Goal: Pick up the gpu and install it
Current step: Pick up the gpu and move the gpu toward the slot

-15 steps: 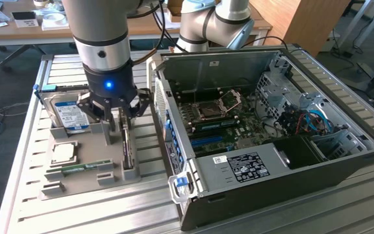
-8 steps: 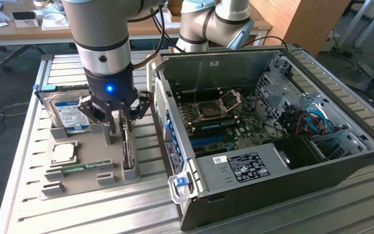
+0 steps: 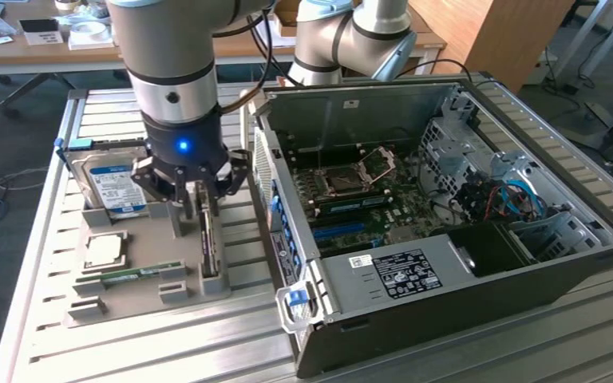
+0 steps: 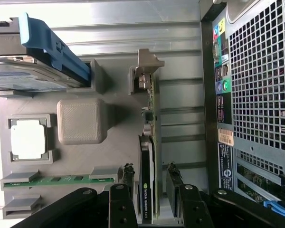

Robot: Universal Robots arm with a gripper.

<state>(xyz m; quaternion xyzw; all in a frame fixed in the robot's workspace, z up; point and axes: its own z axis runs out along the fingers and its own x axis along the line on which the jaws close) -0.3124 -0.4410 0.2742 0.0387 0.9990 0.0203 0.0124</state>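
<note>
Gpu [image 3: 208, 251] stands on its edge in a slot of the grey tray [image 3: 136, 311], not yet lifted.

Starting at the exterior view's left, the hard drive [image 3: 112, 185] leans in the tray's far corner. Nearer the camera lie the CPU [image 3: 104, 250] and the green memory stick [image 3: 125, 275], both well apart from the claw.

Next comes the claw [image 3: 200, 215], lowered over the gpu. In the wrist view it [image 4: 150, 167] is partly open, with one finger on each side of the card [image 4: 149, 156]. A sliver of tray shows between each finger and the card, so as far as I can judge it holds nothing yet.

At the exterior view's right the open case [image 3: 392, 319] lies on its side just beside the tray, motherboard [image 3: 360, 199] facing up.

Several things could go wrong from here:
- **Tilt:** the gaps at the two fingers look unequal, so one pad may touch first and lean the card in its slot.
- **Slip:** the card is very slim, and a grip low on the fingertips could let it slide or pivot once it is free.
- **Snag:** the metal bracket end sits in a tray holder [image 4: 145, 76], and a pull that is not straight could jam it there and drag the tray along.
- **Collision:** the case wall is close, so a sideways swing while the card is low might strike it.
</note>
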